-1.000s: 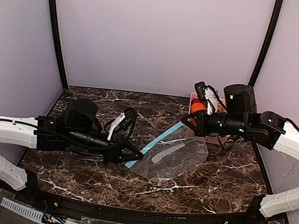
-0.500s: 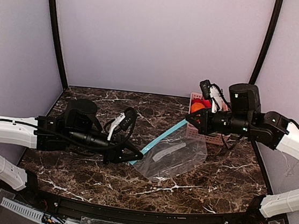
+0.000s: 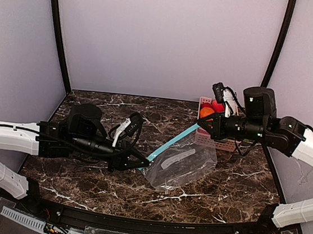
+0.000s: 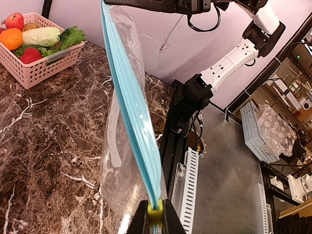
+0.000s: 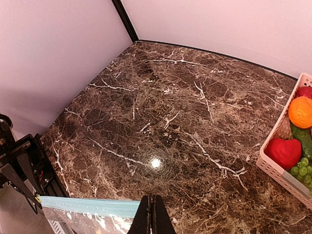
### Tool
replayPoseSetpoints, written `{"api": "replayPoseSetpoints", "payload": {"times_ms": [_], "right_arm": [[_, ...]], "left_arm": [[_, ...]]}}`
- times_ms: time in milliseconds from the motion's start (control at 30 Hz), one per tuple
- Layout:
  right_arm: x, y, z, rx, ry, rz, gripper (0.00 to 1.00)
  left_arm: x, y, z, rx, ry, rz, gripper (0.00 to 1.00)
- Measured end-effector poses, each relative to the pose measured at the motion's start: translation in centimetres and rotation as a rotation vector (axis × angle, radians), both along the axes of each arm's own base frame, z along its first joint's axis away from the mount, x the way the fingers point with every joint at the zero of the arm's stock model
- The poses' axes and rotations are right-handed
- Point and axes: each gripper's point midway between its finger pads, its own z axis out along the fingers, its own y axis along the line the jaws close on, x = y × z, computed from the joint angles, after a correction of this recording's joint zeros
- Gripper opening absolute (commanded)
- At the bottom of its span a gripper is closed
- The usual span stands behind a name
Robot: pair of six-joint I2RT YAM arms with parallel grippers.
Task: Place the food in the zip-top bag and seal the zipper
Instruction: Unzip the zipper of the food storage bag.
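We see the zip-top bag [image 3: 184,164] strung between the arms by its zipper [image 3: 170,143]. The left gripper [image 3: 141,163] is clamped on the strip's near end and the right gripper [image 3: 201,124] is clamped on its far end. The teal edge therefore runs taut and slanting, while the clear body sags beneath it toward the marble table [image 3: 82,176]. We judge the bag to be very light, limp and crinkly, with slick film that would slide out of a loose pinch. The thicker zipper is the one firm place to hold, and its ends are where both jaws have it (a pinch on the film alone would probably just bunch it). We cannot tell whether the mouth is parted or pressed together, since the left wrist view shows the strip only as close-lying teal layers. The bag looks empty. The food [image 4: 48,43] lies in the pink basket [image 4: 46,68] at the table's far right, behind the right arm in the top view: a pale gourd [image 4: 41,35], a leafy green [image 4: 73,35] and grapes [image 4: 46,50] among other toy pieces. We take these for light, hard, smooth toys, best gripped across a narrow middle. A whitish label patch [image 3: 177,158] shows on the bag, but we can read no writing on it, nor any brand elsewhere.
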Motion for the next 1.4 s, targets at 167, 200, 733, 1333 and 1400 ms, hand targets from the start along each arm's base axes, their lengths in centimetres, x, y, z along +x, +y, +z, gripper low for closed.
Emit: {"api": "replayPoseSetpoints", "payload": {"times_ms": [167, 200, 733, 1333, 1400], "right_arm": [[-0.1, -0.1, 0.3, 0.002, -0.011, 0.002, 0.0], [-0.1, -0.2, 0.3, 0.002, -0.012, 0.002, 0.0], [-1.0, -0.4, 1.5, 0.021, -0.062, 0.053, 0.0], [-7.7, 3.0, 3.6, 0.167, -0.146, 0.544, 0.0], [-8.2, 3.3, 3.4, 0.173, -0.136, 0.577, 0.0]], "left_arm": [[0.1, 0.2, -0.4, 0.011, 0.003, 0.01, 0.01], [0.1, 0.3, -0.5, 0.014, 0.003, 0.012, 0.01], [0.1, 0.8, -1.1, 0.028, 0.023, 0.034, 0.48], [0.4, 0.6, 4.2, -0.075, 0.081, 0.079, 0.76], [0.5, 0.3, 3.9, -0.067, 0.09, 0.08, 0.72]]}}
